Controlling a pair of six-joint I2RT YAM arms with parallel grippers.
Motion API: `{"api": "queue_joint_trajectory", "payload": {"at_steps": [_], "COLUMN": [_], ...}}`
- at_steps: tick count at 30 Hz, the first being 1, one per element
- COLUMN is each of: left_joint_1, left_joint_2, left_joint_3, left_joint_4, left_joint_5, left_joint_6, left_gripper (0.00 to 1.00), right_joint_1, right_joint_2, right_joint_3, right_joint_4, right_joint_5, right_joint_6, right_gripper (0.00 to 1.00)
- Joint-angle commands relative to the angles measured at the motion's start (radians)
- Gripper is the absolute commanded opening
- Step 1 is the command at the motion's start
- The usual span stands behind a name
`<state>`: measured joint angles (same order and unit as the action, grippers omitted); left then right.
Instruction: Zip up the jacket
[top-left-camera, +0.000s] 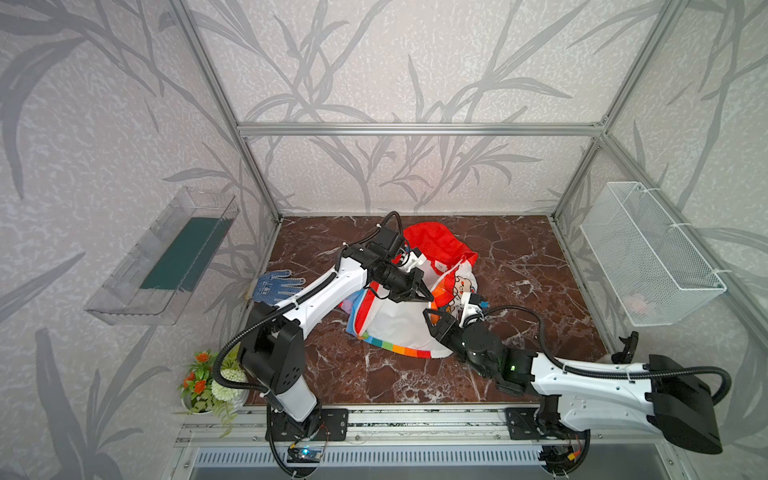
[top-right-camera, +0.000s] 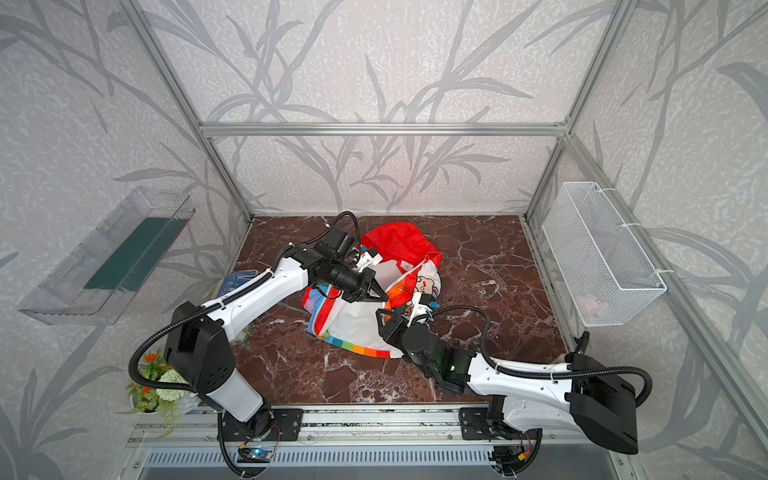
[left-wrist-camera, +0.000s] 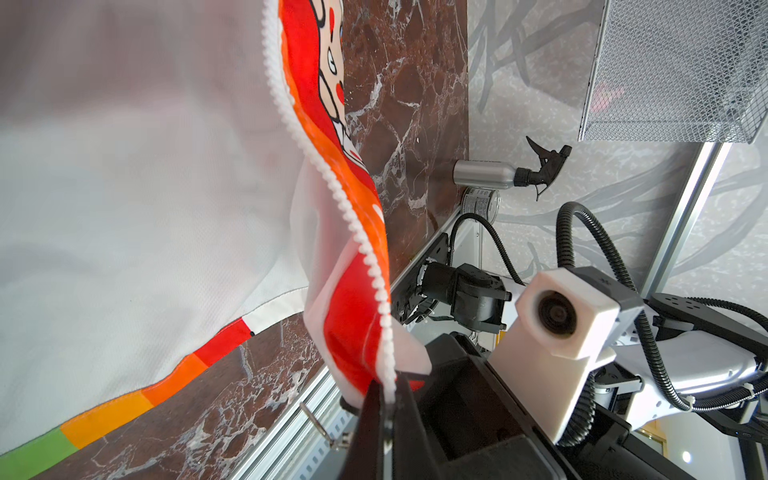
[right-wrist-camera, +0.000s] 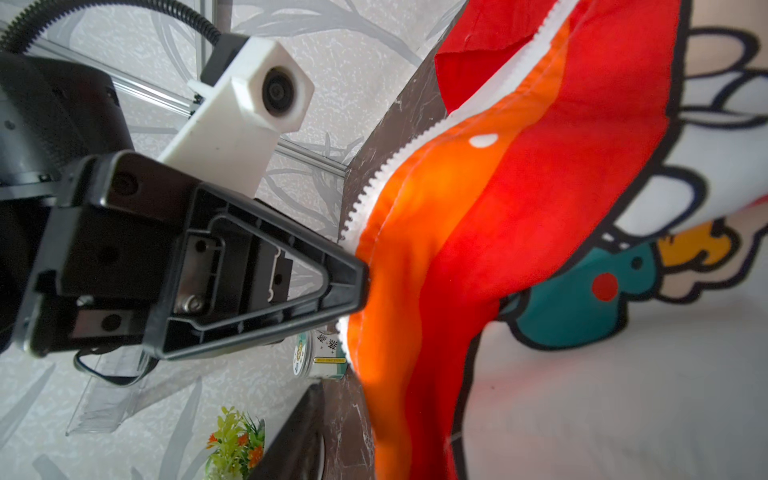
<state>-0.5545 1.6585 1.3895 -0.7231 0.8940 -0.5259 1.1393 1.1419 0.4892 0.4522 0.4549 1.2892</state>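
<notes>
Left pincer (left-wrist-camera: 384, 386) pinches the jacket's zipper edge, with the right pincer (top-left-camera: 432, 319) just beside it

Shut on the white zipper (left-wrist-camera: 345, 199) tape, the left pincer holds one front edge lifted off the counter (top-left-camera: 519, 257). The jacket (top-left-camera: 399, 328) lies crumpled mid-counter, white lining (left-wrist-camera: 145, 187) up and red hood (top-left-camera: 436, 241) toward the back wall. The right pincer is partly open and closing, not yet gripping. The step in hand looks like taking a second hold on this edge. It would be best to close on the tape itself, near the left's hold and not on the loose lining behind, then draw the teeth straight and taut without tugging. No slider shows, so finding it comes first.
</notes>
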Motion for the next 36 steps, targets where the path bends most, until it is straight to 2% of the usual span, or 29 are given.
{"api": "queue_joint_trajectory", "payload": {"at_steps": [1, 8, 19, 25, 30, 34, 35, 36], "left_joint_1": [0.007, 0.013, 0.028, 0.031, 0.030, 0.031, 0.031, 0.033], "left_joint_2": [-0.008, -0.003, 0.006, 0.015, 0.018, 0.009, 0.005, 0.001], "left_joint_3": [-0.008, -0.011, -0.025, -0.030, -0.024, -0.015, -0.012, -0.009], "left_joint_4": [-0.019, -0.022, -0.032, -0.031, -0.028, -0.031, -0.032, -0.032], "left_joint_5": [0.002, 0.000, -0.014, -0.017, -0.024, -0.025, -0.031, -0.036], "left_joint_6": [0.007, 0.009, 0.025, 0.029, 0.028, 0.037, 0.039, 0.038], "left_gripper": [0.00, 0.00, 0.00, 0.00, 0.00, 0.00, 0.01, 0.09], "right_joint_1": [-0.010, -0.019, -0.022, -0.021, -0.020, -0.027, -0.032, -0.036], "right_joint_2": [0.004, 0.027, 0.001, -0.018, -0.030, -0.009, -0.002, 0.005], "right_joint_3": [0.008, 0.007, -0.012, -0.025, -0.031, -0.035, -0.035, -0.037], "right_joint_4": [0.017, 0.036, 0.026, 0.012, -0.007, 0.018, 0.028, 0.041], "right_joint_5": [-0.008, -0.033, -0.024, -0.020, -0.019, -0.025, -0.034, -0.042], "right_joint_6": [-0.006, 0.005, 0.015, 0.023, 0.033, 0.038, 0.039, 0.037], "right_gripper": [0.35, 0.23, 0.30, 0.28, 0.21, 0.11, 0.08, 0.05]}}
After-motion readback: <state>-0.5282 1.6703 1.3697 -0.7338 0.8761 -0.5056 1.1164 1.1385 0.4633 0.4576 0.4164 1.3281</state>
